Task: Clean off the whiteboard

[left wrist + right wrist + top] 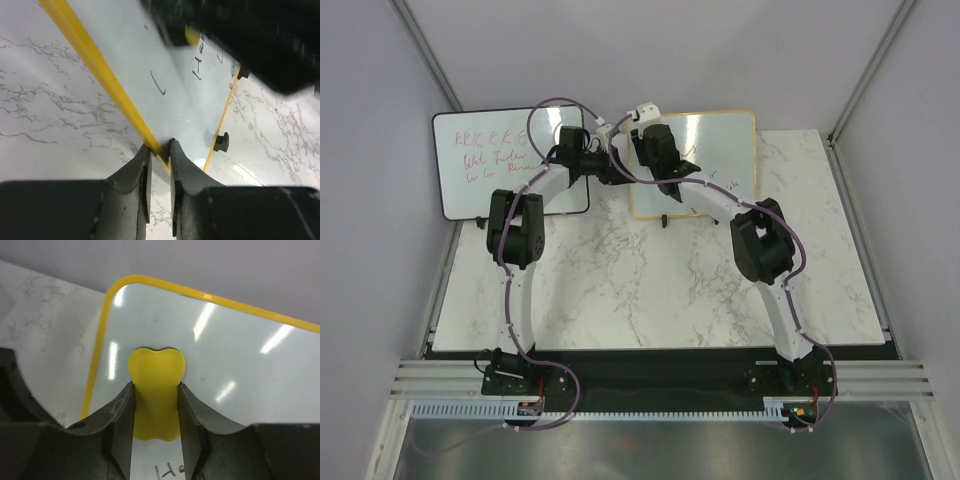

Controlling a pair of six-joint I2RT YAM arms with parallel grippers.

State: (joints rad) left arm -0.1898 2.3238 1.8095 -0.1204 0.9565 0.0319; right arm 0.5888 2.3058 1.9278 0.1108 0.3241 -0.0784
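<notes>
The yellow-framed whiteboard (720,140) stands at the back of the table, with dark handwriting on it (197,67). My left gripper (626,177) is shut on its left frame edge (100,65); the frame runs between the fingertips of the left gripper (160,150). My right gripper (658,150) is shut on a yellow eraser (156,365) and presses it flat on the board (240,365) near its upper left corner. The right gripper (156,385) shows letters just below the eraser. The eraser also shows in the left wrist view (192,35).
A black-framed whiteboard (480,160) with red writing stands at the back left, beside the left arm. The marble table top (650,290) lies in front of both boards. A black foot (221,141) props the yellow board. Grey walls close in behind.
</notes>
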